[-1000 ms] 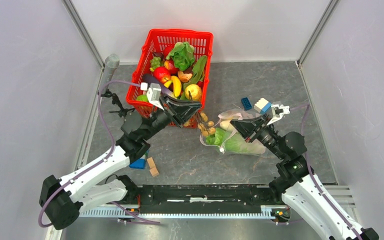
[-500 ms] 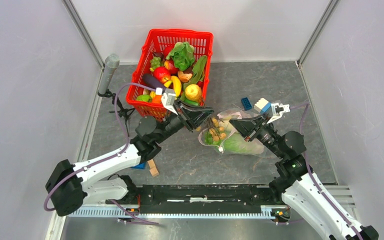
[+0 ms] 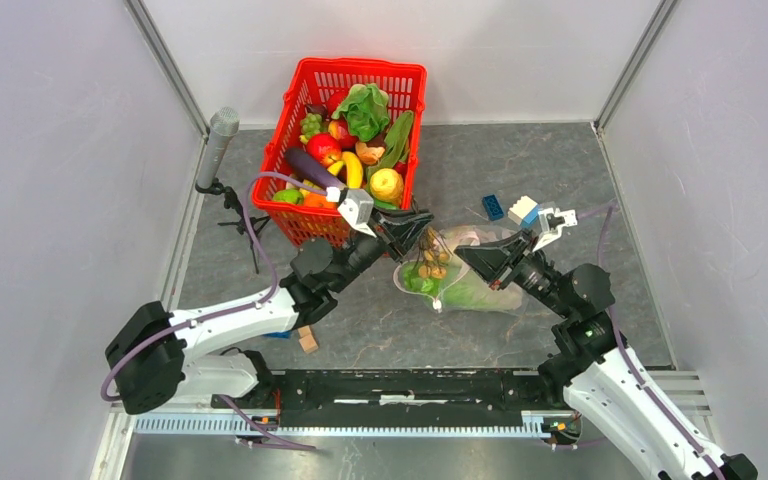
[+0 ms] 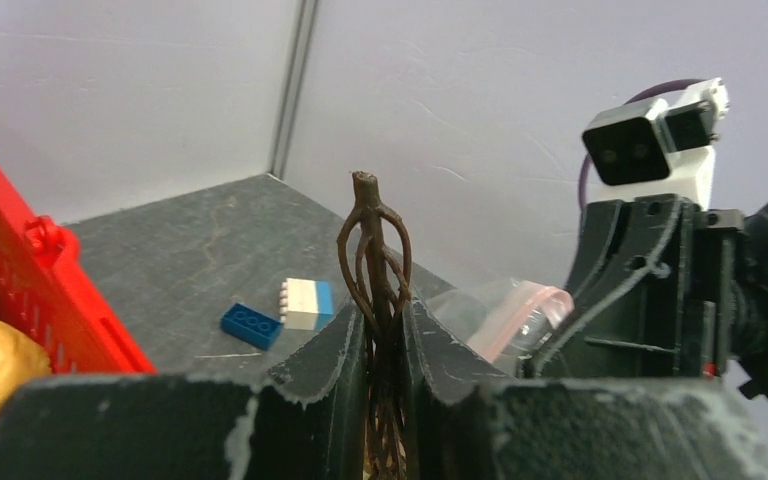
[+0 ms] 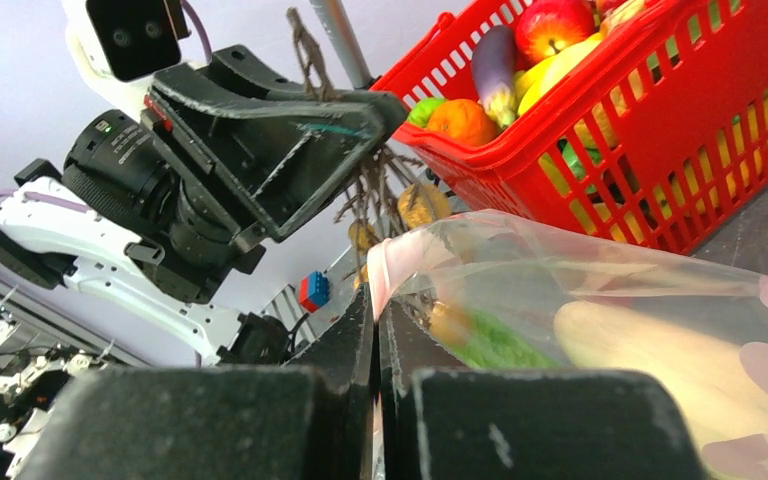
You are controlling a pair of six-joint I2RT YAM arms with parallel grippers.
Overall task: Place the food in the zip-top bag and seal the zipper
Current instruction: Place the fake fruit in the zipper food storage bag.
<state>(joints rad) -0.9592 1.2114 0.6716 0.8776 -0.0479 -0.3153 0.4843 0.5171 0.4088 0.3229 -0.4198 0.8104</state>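
Over mouth of clear dotted plastic zip-top bag [image 3: 485,292], top view: left gripper [image 3: 412,226] dangles brown twiggy bunch of tan fruits [image 3: 428,262].
Left wrist: jaws clamped on stem [image 4: 373,240]; light, brittle, best held there.
Right wrist: right gripper [image 5: 377,318] pinches pink zipper strip [image 5: 378,262]; film limp, slippery.

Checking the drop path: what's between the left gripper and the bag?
Only the fruit bunch the left gripper holds, dangling toward the bag; right wrist view.

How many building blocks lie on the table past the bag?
2: a blue block and a white-and-blue block, side by side just behind the bag; more may be hidden.
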